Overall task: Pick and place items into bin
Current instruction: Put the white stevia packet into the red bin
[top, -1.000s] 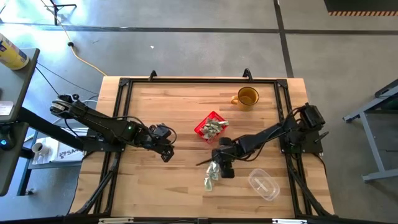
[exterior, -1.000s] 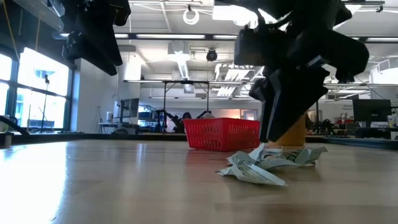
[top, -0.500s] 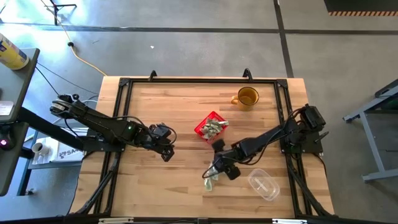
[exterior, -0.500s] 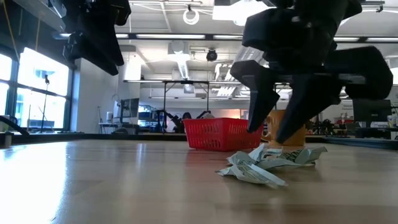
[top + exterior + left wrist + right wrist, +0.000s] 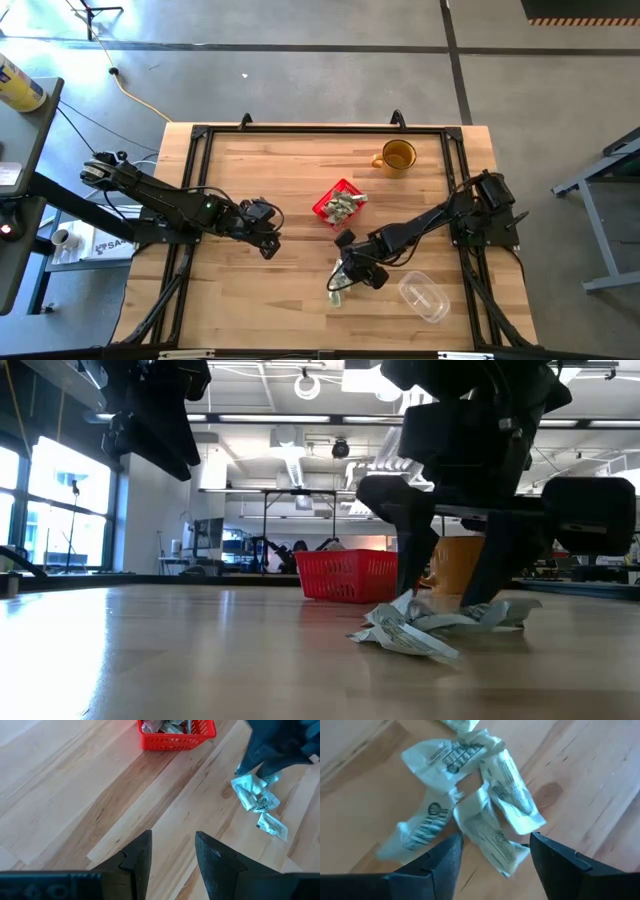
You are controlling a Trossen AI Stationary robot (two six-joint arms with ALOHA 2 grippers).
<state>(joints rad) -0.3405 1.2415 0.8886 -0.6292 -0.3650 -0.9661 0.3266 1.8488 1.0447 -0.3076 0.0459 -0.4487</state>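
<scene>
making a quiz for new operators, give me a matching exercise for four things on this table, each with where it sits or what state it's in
Things:
1. small square red plastic bin
2. amber mug
3. clear plastic container
4. right gripper

Places or states:
A. empty, at the near right of the table
B. open, straddling the loose pale green-and-white wrapped pieces
C. mid-table, already holding some wrapped pieces
D. by the far edge, right of centre

Pairs: 1-C, 2-D, 3-A, 4-B

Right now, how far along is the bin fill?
Done: several wrapped pieces already sit in the small red plastic bin. In hand: nothing; the right gripper is open, low over the loose pile of pale green-and-white wrapped pieces. Left: that pile. The left gripper waits open.
</scene>
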